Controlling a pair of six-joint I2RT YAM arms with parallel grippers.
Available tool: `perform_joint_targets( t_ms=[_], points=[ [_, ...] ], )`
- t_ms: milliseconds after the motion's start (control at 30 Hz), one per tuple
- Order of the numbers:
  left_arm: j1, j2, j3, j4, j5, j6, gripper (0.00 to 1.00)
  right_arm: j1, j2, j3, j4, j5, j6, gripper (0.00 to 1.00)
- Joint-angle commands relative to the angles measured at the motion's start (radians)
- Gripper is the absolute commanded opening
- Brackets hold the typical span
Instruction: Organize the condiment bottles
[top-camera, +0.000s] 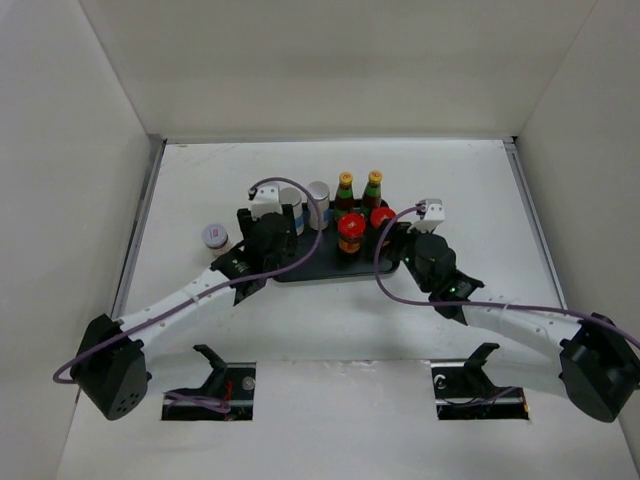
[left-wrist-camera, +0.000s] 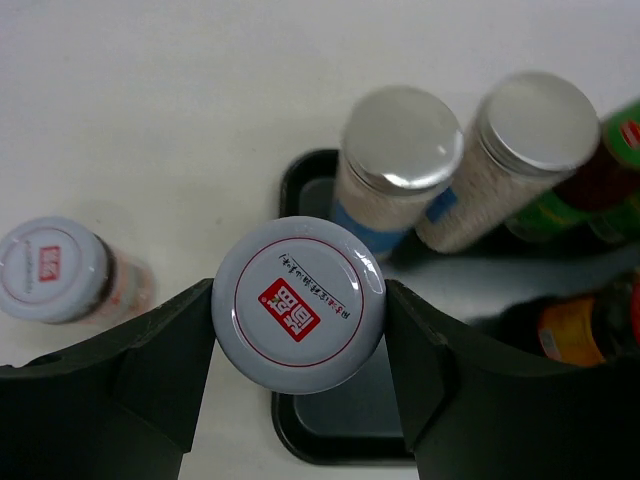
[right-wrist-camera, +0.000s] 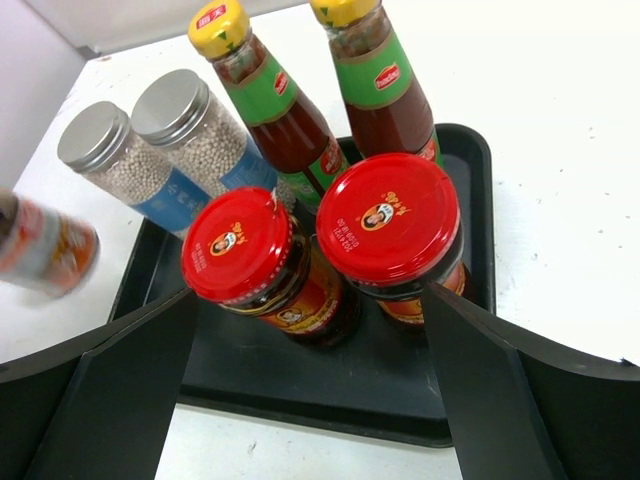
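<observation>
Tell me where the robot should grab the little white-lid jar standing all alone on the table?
Around its round sides just below the lid, coming at a low slant from the near side. The lone jar stands upright on the table, apart from the black tray, with open space round it, so a hand fits on either side. The left hand holds a twin jar this way.

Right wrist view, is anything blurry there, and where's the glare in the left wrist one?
Right wrist view: the jar at the left edge is smeared, the red-lidded jars sharp. Left wrist view: glare on the silver lid; the gripped white-lidded jar is crisp, the bottles at right out of focus.
</observation>
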Motion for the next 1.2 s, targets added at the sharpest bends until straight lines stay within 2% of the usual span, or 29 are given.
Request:
perform_joint_targets(
  t_ms=[0,167,367,733,800,967,1167],
  points=[
    [-0.079,-0.063,0.005,-0.002,-0.017,-0.071,0.4,-0.008,-0.03,0.009,0.058,0.004,0.006,1.0],
    [-0.157,0.041,0.041,0.081,0.058,-0.111,0.4,-0.016,-0.036,0.003,0.058,0.009,0.014,1.0],
    [-0.168,0.181,0.077,0.194,0.131,-0.114,0.4,-0.031,-0.068,-0.011,0.058,0.016,0.022,1.0],
    [-0.188,0.305,0.12,0.28,0.126,-0.076,0.4,-0.027,-0.056,-0.007,0.061,0.004,0.026,1.0],
    [-0.187,0.313,0.111,0.286,0.12,-0.073,0.45,-0.028,-0.056,-0.007,0.061,0.001,0.028,1.0],
    [-0.197,0.331,0.069,0.323,0.115,-0.083,0.74,-0.025,-0.054,-0.002,0.061,0.0,0.023,1.0],
    [-0.2,0.272,0.037,0.319,0.112,-0.088,0.81,-0.025,-0.064,-0.002,0.058,-0.003,0.02,1.0]
  ],
)
